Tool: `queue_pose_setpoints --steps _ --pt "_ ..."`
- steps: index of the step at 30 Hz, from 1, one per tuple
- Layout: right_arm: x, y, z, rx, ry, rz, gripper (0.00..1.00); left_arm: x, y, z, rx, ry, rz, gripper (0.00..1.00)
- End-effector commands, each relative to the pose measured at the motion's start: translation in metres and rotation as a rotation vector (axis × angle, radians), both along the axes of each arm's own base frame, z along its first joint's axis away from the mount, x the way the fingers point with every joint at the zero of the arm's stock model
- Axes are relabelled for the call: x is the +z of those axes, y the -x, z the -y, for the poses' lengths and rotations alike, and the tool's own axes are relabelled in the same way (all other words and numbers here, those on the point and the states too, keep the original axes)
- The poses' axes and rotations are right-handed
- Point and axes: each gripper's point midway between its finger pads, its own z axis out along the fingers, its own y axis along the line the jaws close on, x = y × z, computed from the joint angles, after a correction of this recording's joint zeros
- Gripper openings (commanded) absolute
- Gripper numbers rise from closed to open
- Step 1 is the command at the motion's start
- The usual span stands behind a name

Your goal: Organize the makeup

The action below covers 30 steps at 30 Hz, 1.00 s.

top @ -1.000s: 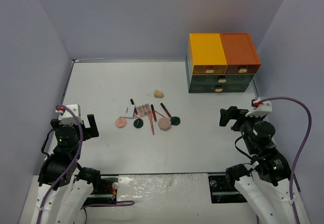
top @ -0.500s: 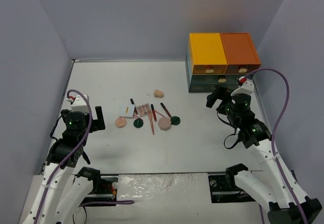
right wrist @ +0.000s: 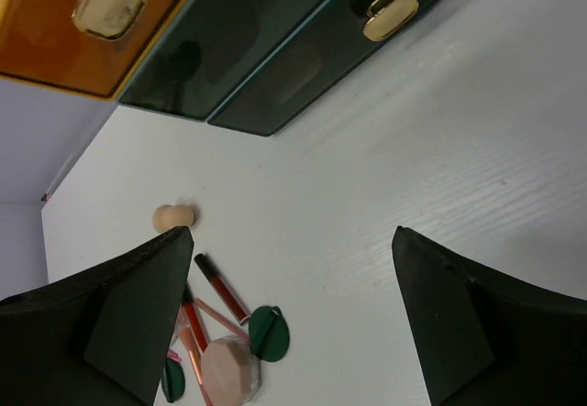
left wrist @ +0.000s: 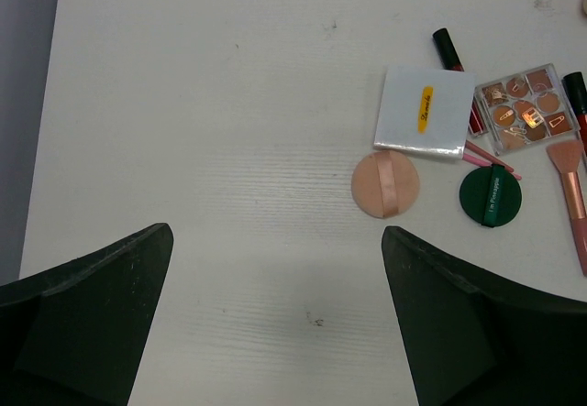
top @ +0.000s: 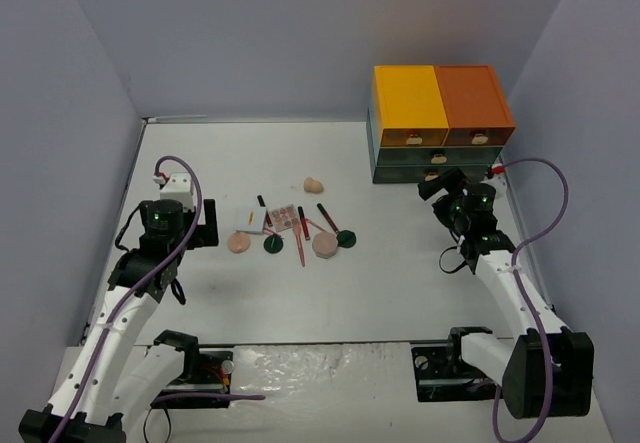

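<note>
Left gripper (left wrist: 275, 232) and right gripper (right wrist: 292, 232) both gape unclenched, the right seemingly near the drawer unit (right wrist: 229, 53)

dark red stick (left wrist: 448, 49) partly under white lid (left wrist: 422, 111); drawer unit (right wrist: 229, 49) cropped

A robotics lab test cell — plain lavender panels (top: 250, 43) box in a white worktop (top: 400, 283), with the left arm (top: 125, 303) and right arm (top: 510, 288) bolted at its near edge, purple cables (top: 220, 400) trailing from both.
</note>
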Motion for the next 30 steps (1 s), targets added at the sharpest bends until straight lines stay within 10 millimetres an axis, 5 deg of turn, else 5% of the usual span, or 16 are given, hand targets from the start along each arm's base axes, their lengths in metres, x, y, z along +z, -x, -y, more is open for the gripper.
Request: queue_pose_setpoints --steps 1,11,30 --pt "0.018 -0.030 0.013 -0.079 -0.150 0.172 0.86 0.038 -0.011 0.001 -0.001 0.010 0.148 0.97" --pt "-0.012 -0.050 0.042 -0.173 -0.199 0.210 0.80 0.047 -0.004 -0.003 0.019 -0.022 0.186 0.97" --pt "-0.045 -0.097 0.047 -0.158 -0.271 0.251 0.63 0.047 -0.004 0.004 -0.004 -0.036 0.184 0.97"
